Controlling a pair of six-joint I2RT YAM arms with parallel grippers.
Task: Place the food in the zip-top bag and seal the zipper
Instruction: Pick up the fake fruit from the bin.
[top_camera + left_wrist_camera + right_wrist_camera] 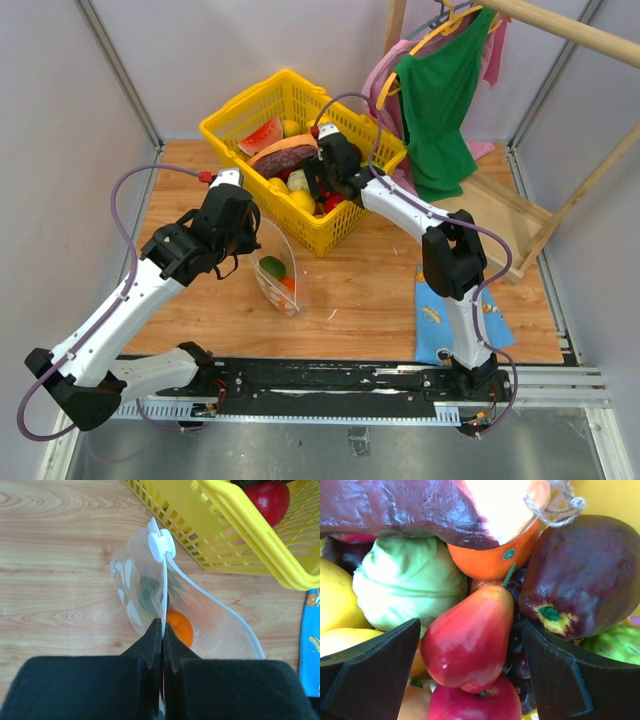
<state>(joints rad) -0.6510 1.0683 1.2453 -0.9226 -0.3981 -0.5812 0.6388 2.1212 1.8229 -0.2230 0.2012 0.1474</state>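
The clear dotted zip-top bag (277, 262) stands open on the wooden table in front of the basket. It holds an orange piece (179, 626) and a green piece (148, 594). My left gripper (163, 625) is shut on the bag's zipper (164, 587) rim, near the white slider (160, 544). My right gripper (470, 645) is open, down in the yellow mesh basket (228, 122), its jaws on either side of a red pear-shaped fruit (470, 640). Around it lie a dark purple fruit (585, 575), a pale green cabbage (405, 580), an orange (492, 560) and a red apple (470, 702).
A blue patterned cloth (440, 315) lies on the table at the right. A green garment (440, 100) hangs from a wooden rack at the back right. A watermelon slice (262, 133) and other food fill the basket.
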